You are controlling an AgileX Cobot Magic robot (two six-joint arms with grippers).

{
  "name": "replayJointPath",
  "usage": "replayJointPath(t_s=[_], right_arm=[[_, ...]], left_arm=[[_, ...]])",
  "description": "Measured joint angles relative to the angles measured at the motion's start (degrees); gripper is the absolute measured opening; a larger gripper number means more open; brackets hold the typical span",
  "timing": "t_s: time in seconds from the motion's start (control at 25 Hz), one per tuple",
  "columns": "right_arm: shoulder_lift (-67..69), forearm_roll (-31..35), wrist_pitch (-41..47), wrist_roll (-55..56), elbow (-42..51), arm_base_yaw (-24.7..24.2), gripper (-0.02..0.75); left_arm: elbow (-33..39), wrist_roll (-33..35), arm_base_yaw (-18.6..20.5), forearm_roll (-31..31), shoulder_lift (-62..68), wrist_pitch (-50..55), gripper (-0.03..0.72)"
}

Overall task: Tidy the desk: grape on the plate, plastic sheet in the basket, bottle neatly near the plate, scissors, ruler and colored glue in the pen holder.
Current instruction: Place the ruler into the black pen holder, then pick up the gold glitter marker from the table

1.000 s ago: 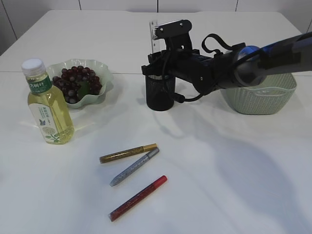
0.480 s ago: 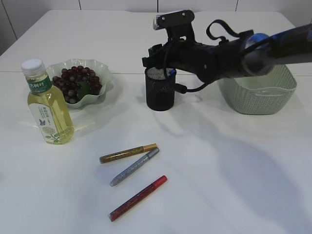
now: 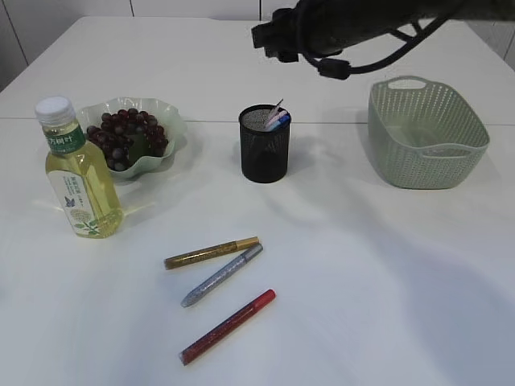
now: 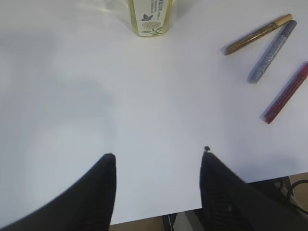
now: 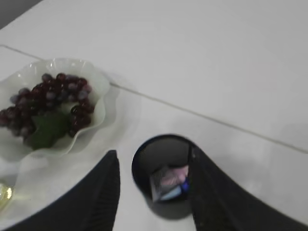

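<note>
The bottle (image 3: pixel 78 173) and grape (image 3: pixel 127 135) on the plate (image 3: pixel 173 121) are sitting tidy at left; the pen holder (image 3: pixel 265 147) is now holding the just-dropped ruler, and three glue pens (image 3: pixel 219 275) are waiting on the worktop, as the right tool (image 3: pixel 278 36) is lifting away open and empty.

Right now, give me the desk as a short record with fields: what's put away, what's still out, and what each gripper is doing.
plate: holds the grapes
bottle: upright, beside the plate
pen holder: ruler and scissors handles stick out of it
glue pens: gold, silver and red, lying loose on the table
basket: right of the pen holder; contents not visible
right gripper: open, empty, above the pen holder
left gripper: open, empty, over bare table near the bottle
</note>
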Motion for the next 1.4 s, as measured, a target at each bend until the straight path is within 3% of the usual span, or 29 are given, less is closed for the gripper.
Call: replayJointPath(t_s=[0.32,0.64,1.04,1.2,1.4], right_arm=[[-9.7,7.8,29.4,0.1,0.0,0.0,0.373],[-11.8,10.8,52.9,5.0,-1.4,0.0,0.388],[-12.4,10.6,55.7,7.7,-1.6,0.0,0.388],[-13.6,10.6,55.7,8.0,-1.6,0.0,0.388],[-16.4,10.1,55.8,8.0,1.2,0.0,0.388]], left_arm=[[0.0,4.8,0.0,0.0,0.0,-4.6,0.412],[0.0,14.2,-1.6,-5.9,4.0,-6.1,0.412],[0.0,21.2,-9.7,-6.3,13.4,-12.4,0.412],[-1.2,22.1,-11.3,-6.2,18.9,-13.4,0.412],[-8.0,22.2,-11.5,-5.7,27.9,-9.9,0.412]])
